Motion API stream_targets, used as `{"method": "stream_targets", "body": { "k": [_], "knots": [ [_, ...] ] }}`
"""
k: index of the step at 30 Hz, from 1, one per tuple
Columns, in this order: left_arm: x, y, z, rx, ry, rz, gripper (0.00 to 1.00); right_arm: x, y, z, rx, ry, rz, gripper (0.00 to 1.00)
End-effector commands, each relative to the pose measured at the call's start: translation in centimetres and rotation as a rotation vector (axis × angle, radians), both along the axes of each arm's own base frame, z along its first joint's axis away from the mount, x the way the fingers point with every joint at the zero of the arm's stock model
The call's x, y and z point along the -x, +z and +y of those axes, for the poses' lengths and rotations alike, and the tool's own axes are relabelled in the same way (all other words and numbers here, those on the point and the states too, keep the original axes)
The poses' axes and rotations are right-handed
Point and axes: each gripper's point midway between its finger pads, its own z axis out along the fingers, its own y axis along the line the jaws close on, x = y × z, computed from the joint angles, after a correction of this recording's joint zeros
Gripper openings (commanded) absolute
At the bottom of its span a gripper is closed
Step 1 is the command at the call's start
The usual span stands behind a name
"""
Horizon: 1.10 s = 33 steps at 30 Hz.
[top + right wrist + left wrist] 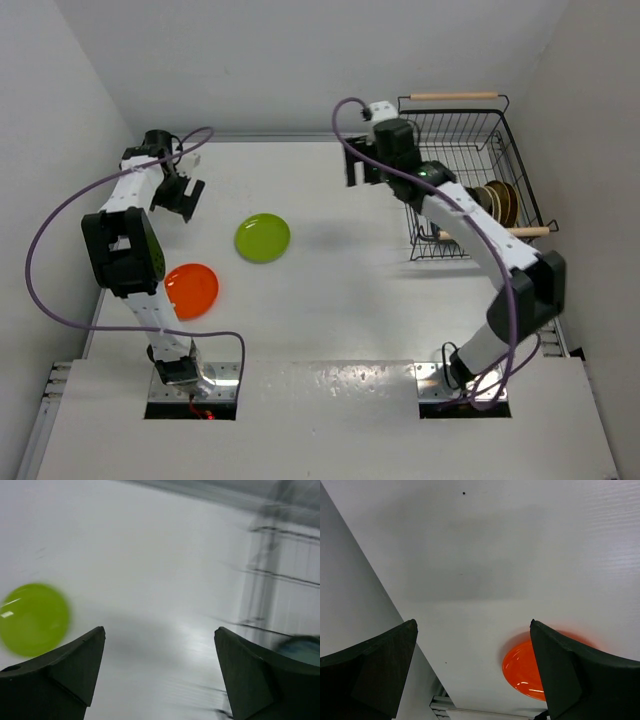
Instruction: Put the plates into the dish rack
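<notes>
The left gripper (pixel 178 196) hung wide open and empty over the far-left part of the white table (pixel 340 300). The round orange plate (pixel 192 290) lay flat beside that arm, and the round lime-green plate (pixel 263 238) lay flat mid-table, well apart from it. The right gripper (pixel 362 166) was also spread wide, holding nothing, just left of the black wire dish rack with wooden rod handles (pixel 455 96). Several plates (pixel 497 201) stood on edge inside.
</notes>
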Motion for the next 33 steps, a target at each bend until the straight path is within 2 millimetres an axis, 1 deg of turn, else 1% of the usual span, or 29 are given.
{"method": "stream_targets", "body": {
  "k": [1, 2, 3, 4, 6, 7, 9, 10, 11, 12, 13, 15, 16, 17, 19, 20, 21, 22, 23, 24, 25, 26, 27, 28, 29, 30, 31, 32, 33],
  "knots": [
    [-0.6, 0.6, 0.2, 0.021, 0.027, -0.027, 1.0, 1.4, -5.9, 11.0, -0.261, 0.25, 0.224, 0.88],
    [-0.6, 1.0, 0.2, 0.019, 0.027, -0.036, 1.0, 1.7, -9.3, 12.6, -0.261, 0.257, 0.32, 0.87],
    [-0.6, 1.0, 0.2, 0.019, 0.027, -0.036, 1.0, 1.2, -10.1, 14.8, -0.296, 0.287, 0.375, 0.87],
    [-0.2, 0.9, 0.5, 0.019, 0.036, -0.033, 1.0, 1.5, -11.1, 16.2, -0.311, 0.289, 0.417, 0.87],
    [0.1, 0.9, 0.4, 0.02, 0.036, -0.03, 1.0, 0.5, -14.9, 18.6, -0.353, 0.279, 0.525, 0.85],
    [0.4, 0.6, 0.4, 0.022, 0.036, -0.02, 1.0, 0.6, -15.5, 19.7, -0.407, 0.271, 0.562, 0.84],
    [0.6, 0.7, 0.5, 0.03, 0.042, -0.023, 1.0, 0.1, -18.7, 20.9, -0.458, 0.267, 0.635, 0.8],
    [0.9, 0.4, 0.5, 0.031, 0.042, -0.014, 1.0, -0.2, -18.3, 22.5, -0.538, 0.277, 0.642, 0.77],
    [0.9, 0.7, 0.7, 0.039, 0.047, -0.025, 1.0, -0.3, -19.6, 22.8, -0.549, 0.265, 0.661, 0.76],
    [1.2, 0.4, 0.6, 0.038, 0.038, -0.012, 1.0, 0.0, -21.0, 23.2, -0.564, 0.25, 0.692, 0.74],
    [1.2, 0.4, 0.8, 0.046, 0.043, -0.014, 1.0, 0.0, -21.4, 23.5, -0.586, 0.235, 0.705, 0.7],
    [1.2, 0.4, 0.9, 0.046, 0.043, -0.014, 1.0, 0.2, -23.6, 23.5, -0.594, 0.2, 0.746, 0.65],
    [1.2, 0.4, 0.9, 0.046, 0.043, -0.014, 1.0, 0.4, -24.3, 23.5, -0.596, 0.192, 0.764, 0.62],
    [1.4, 0.4, 1.3, 0.046, 0.054, -0.014, 1.0, 1.1, -25.2, 23.8, -0.597, 0.195, 0.792, 0.57],
    [1.4, 0.0, 1.3, 0.048, 0.054, -0.004, 1.0, 2.5, -26.9, 24.3, -0.599, 0.215, 0.852, 0.53],
    [1.5, 0.0, 1.6, 0.048, 0.063, -0.004, 1.0, 3.1, -27.0, 24.4, -0.599, 0.234, 0.879, 0.53],
    [1.5, 0.0, 1.6, 0.048, 0.064, -0.004, 1.0, 3.5, -27.7, 24.4, -0.586, 0.231, 0.892, 0.53],
    [1.5, -0.4, 1.6, 0.05, 0.064, 0.005, 1.0, 3.8, -27.9, 24.4, -0.575, 0.237, 0.895, 0.53],
    [1.5, -0.4, 1.6, 0.05, 0.064, 0.005, 1.0, 4.4, -28.4, 24.0, -0.553, 0.238, 0.911, 0.51],
    [1.4, -0.4, 1.5, 0.058, 0.061, 0.003, 1.0, 4.3, -28.4, 23.7, -0.552, 0.234, 0.908, 0.49],
    [1.2, -0.1, 1.5, 0.057, 0.06, -0.006, 1.0, 4.6, -28.7, 23.6, -0.54, 0.238, 0.915, 0.46],
    [1.2, -0.1, 1.5, 0.057, 0.06, -0.006, 1.0, 4.8, -28.9, 23.5, -0.529, 0.243, 0.916, 0.38],
    [1.3, -0.5, 1.7, 0.067, 0.066, 0.001, 1.0, 4.9, -29.0, 23.6, -0.528, 0.249, 0.918, 0.33],
    [1.3, -0.5, 1.7, 0.067, 0.066, 0.001, 1.0, 5.1, -29.3, 23.5, -0.521, 0.25, 0.924, 0.27],
    [1.1, -0.2, 1.8, 0.065, 0.066, -0.008, 1.0, 5.0, -29.2, 23.6, -0.527, 0.255, 0.925, 0.2],
    [1.1, -0.2, 1.7, 0.068, 0.074, -0.009, 1.0, 5.1, -28.8, 23.9, -0.53, 0.273, 0.922, 0.05],
    [1.1, -0.2, 1.7, 0.068, 0.075, -0.009, 1.0, 5.0, -28.4, 23.9, -0.536, 0.281, 0.919, 0.0],
    [1.1, -0.2, 1.7, 0.068, 0.075, -0.009, 1.0, 4.6, -28.0, 23.9, -0.543, 0.3, 0.9, 0.0],
    [1.0, -0.6, 1.6, 0.078, 0.072, -0.002, 1.0, 4.2, -26.1, 24.2, -0.558, 0.329, 0.866, 0.0]
  ]
}}
